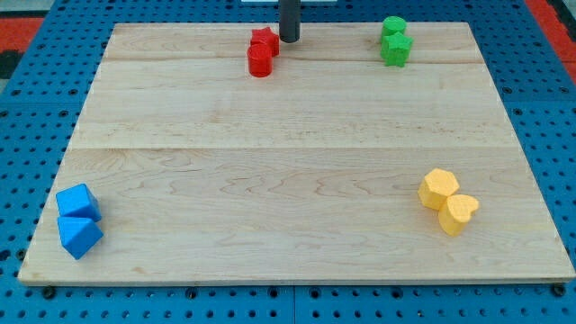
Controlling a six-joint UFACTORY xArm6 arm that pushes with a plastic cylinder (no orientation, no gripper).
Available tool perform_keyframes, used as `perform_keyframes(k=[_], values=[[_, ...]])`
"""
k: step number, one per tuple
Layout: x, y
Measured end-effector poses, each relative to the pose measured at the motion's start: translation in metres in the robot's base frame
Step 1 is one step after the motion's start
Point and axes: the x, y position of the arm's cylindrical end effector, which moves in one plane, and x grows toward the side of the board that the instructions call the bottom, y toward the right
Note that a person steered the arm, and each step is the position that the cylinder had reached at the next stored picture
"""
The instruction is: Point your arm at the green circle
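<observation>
Two green blocks [394,40] sit touching at the tabletop's [288,180] top right; my tip [289,40] rests beside the red blocks [262,52], well apart.

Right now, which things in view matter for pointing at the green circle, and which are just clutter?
In play:
- green circle, at the view's top right
- my tip, beside the red blocks, left of the green pair

Lying about:
- green star, touching the circle
- two red blocks
- two blue blocks
- two yellow blocks
</observation>
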Motion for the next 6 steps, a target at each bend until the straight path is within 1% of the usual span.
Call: perform_keyframes(k=[1, 3, 6], values=[[0.0, 0.0], [-0.026, 0.019], [-0.03, 0.152]])
